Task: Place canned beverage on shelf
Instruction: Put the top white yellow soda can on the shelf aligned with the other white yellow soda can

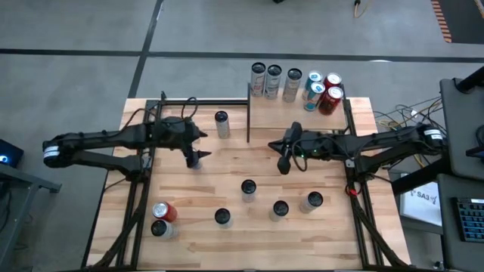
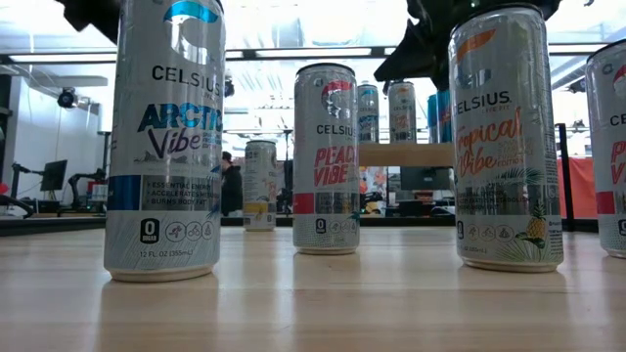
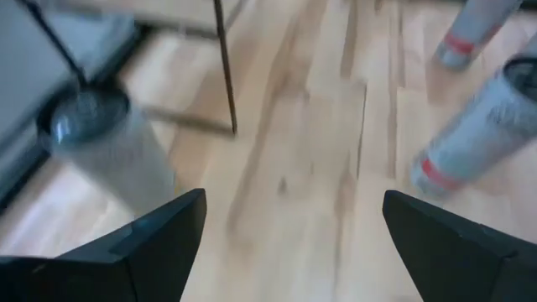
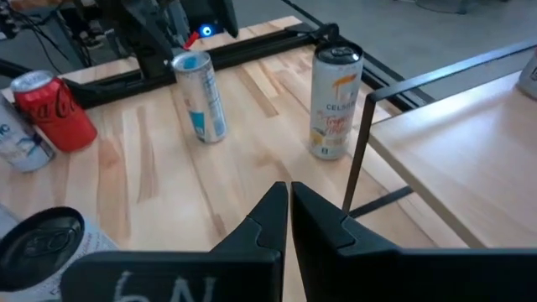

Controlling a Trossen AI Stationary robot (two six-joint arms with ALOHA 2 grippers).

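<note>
pale plank tabletop (image 1: 227, 170) holds scattered cans; grey floor (image 1: 76, 75) surrounds it.

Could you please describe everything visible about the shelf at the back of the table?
The shelf is a small rectangular light-wood board with thin black metal posts at its sides, raised above the tabletop at the far edge, right of centre. Seven upright cans stand along its back edge, two deep at the right end; the front is bare. Neither gripper touches it.

Past my left fingers (image 3: 159, 243) everything smears: the silver can's label is unreadable, and two more cans (image 3: 487, 126) run off the edge.
</note>
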